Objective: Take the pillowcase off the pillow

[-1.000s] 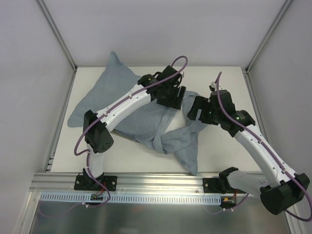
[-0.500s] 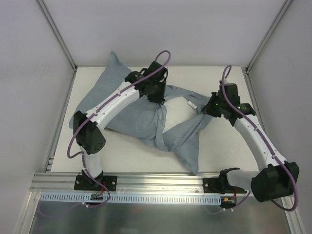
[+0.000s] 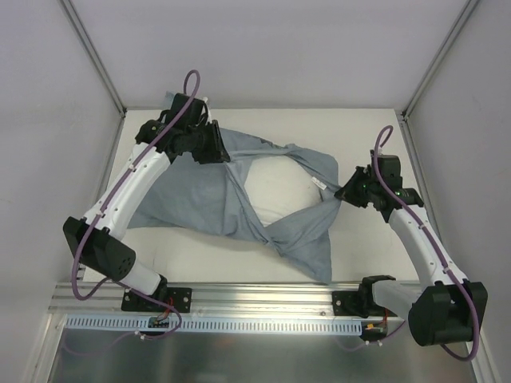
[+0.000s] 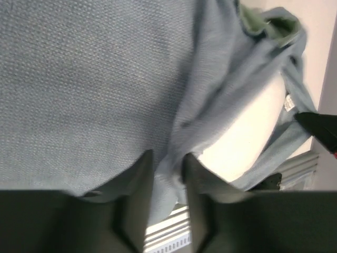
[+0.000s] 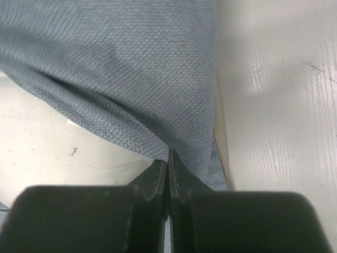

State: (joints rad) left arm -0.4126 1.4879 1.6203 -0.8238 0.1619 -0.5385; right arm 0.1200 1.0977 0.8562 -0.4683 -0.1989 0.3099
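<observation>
As left wrist alone shows, pillowcase (image 4: pixel 79 79) edge green

A white table (image 3: pixel 367 132) is enclosed by pale grey walls (image 3: pixel 263 48) framed by aluminium posts (image 3: pixel 92 52). An aluminium rail (image 3: pixel 263 297) is mounted along the bottom of the frame.

You have one pillowcase (image 3: pixel 192 199) here, blue-grey and spread across the middle of the frame, and one off-white pillow (image 3: pixel 275 187) showing at centre. On the pillow you can count one small tag (image 3: pixel 317 185). There are two arms, the left arm (image 3: pixel 132 187) and the right arm (image 3: pixel 419 239), and two grippers: the left gripper (image 3: pixel 215 148) at upper left and the right gripper (image 3: pixel 347 191) at centre right. One table (image 3: pixel 359 247) carries it all.
</observation>
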